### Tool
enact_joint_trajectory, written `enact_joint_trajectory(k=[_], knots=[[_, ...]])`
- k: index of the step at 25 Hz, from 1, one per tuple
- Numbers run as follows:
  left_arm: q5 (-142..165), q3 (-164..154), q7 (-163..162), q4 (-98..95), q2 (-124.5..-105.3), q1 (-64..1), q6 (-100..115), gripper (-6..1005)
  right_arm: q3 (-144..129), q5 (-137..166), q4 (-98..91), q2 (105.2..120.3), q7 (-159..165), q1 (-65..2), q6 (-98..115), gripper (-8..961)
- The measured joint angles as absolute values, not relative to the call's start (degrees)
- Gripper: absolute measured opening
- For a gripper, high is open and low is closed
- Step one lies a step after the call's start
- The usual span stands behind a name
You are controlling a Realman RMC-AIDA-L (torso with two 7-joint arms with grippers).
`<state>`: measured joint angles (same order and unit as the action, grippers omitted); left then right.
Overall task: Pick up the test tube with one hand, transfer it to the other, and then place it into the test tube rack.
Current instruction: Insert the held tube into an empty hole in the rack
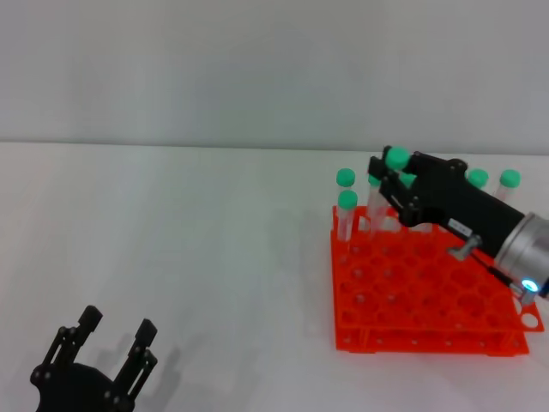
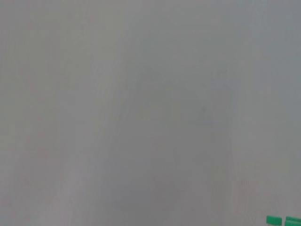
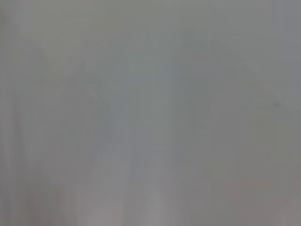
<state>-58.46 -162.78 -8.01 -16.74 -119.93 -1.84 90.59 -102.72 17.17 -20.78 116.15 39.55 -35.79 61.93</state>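
Note:
In the head view my right gripper point(image 1: 390, 190), black on a silver wrist with a small light, reaches over the back of the orange-red test tube rack point(image 1: 429, 339). Its fingers are closed around a clear test tube whose green cap point(image 1: 396, 158) stands higher than the other caps. The tube's lower part is hidden behind the fingers. My left gripper point(image 1: 111, 339) is open and empty at the near left, low over the white table, far from the rack. The right wrist view shows only blank grey.
Several other green-capped tubes stand in the rack's back rows, two on the left point(image 1: 346, 201) and two on the right point(image 1: 509, 178). The white table point(image 1: 189, 257) stretches left of the rack. A green sliver point(image 2: 282, 220) shows in the left wrist view.

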Motion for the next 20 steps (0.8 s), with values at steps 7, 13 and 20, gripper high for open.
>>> enact_joint_trajectory(k=[7,13,20], knots=[[-58.4,-162.9,-8.0,-16.7,-119.83,-2.5,90.3,736,-115.6,1.9,-23.0,116.19,31.9,-36.3,56.9,203],[-58.5,-162.9,-8.0,-16.1,-119.8,-2.9,90.3,734,-118.8,-1.9,-23.4,116.19,29.8,-37.2,54.0,202],[-58.8,-162.9,-8.1,-16.0,-119.71,-3.0,90.3,733,-118.8,-2.0,-23.6,116.19,29.6,-37.2,52.8,207]])
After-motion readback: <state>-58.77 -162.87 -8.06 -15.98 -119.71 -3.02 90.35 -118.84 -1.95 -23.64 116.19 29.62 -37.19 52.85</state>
